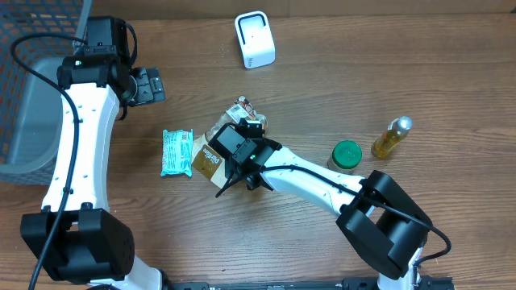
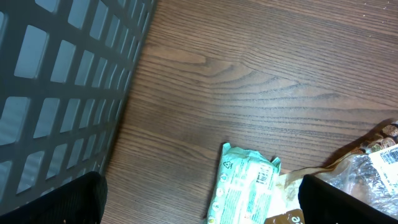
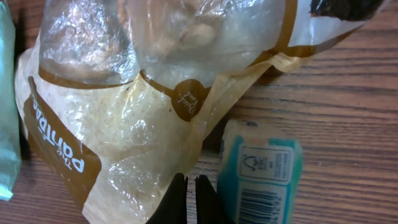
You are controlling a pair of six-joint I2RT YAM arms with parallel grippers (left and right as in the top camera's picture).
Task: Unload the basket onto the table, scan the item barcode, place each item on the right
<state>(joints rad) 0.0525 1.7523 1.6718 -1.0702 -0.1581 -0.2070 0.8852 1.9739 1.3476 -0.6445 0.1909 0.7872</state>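
Observation:
A clear and brown bread bag [image 1: 211, 153] [image 3: 124, 93] lies mid-table with a teal packet [image 1: 176, 152] [image 2: 245, 183] to its left. My right gripper [image 1: 229, 182] [image 3: 191, 190] is shut with nothing in it, its tips down at the bag's right edge. Right beside the tips lies a small teal item [image 3: 261, 168] whose barcode [image 3: 252, 202] faces up; the arm hides this item from overhead. My left gripper [image 1: 149, 84] [image 2: 208, 208] stands open and empty at the back left, above bare wood. The white scanner [image 1: 255, 39] stands at the back.
A grey mesh basket [image 1: 32, 80] [image 2: 56, 81] fills the left edge. A green-lidded jar [image 1: 347, 155] and a yellow bottle [image 1: 393, 137] stand to the right of the right arm.

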